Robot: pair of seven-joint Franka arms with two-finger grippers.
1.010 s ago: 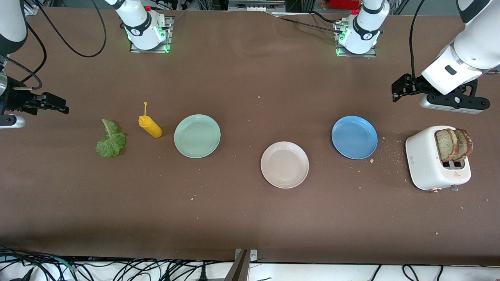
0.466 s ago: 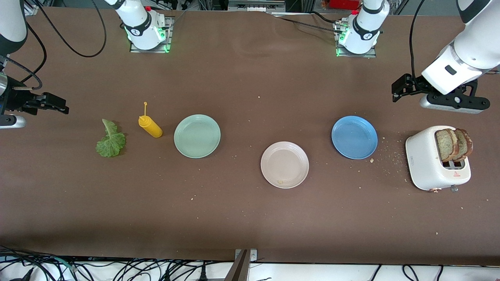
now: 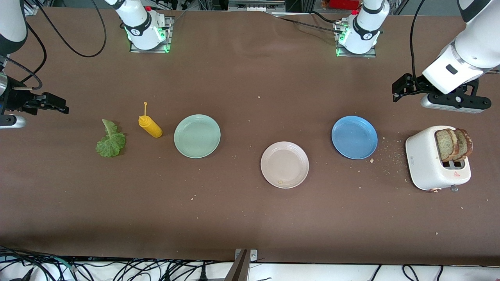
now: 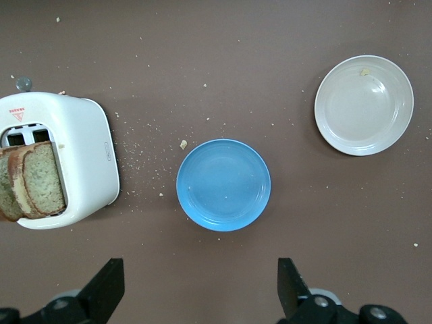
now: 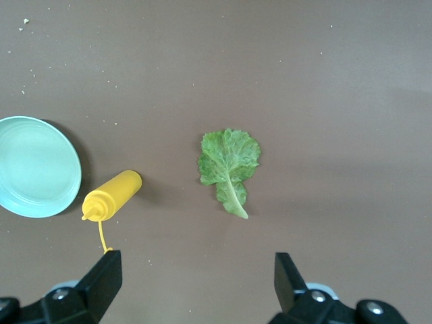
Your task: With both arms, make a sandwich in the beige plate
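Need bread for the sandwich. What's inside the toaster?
Two brown-crusted bread slices stand in the toaster, their upper parts sticking out. Their lower parts are covered by its body.

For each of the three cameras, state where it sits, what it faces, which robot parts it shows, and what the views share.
Front view: high across the table, facing both bases; shows both arms, the open left claw and open right claw.
Left wrist view: on the left wrist, looking down at the toaster, blue plate and beige plate; own fingertips show.
Right wrist view: looking down at the lettuce leaf, mustard bottle and mint-green plate.
The wrist views share nothing.
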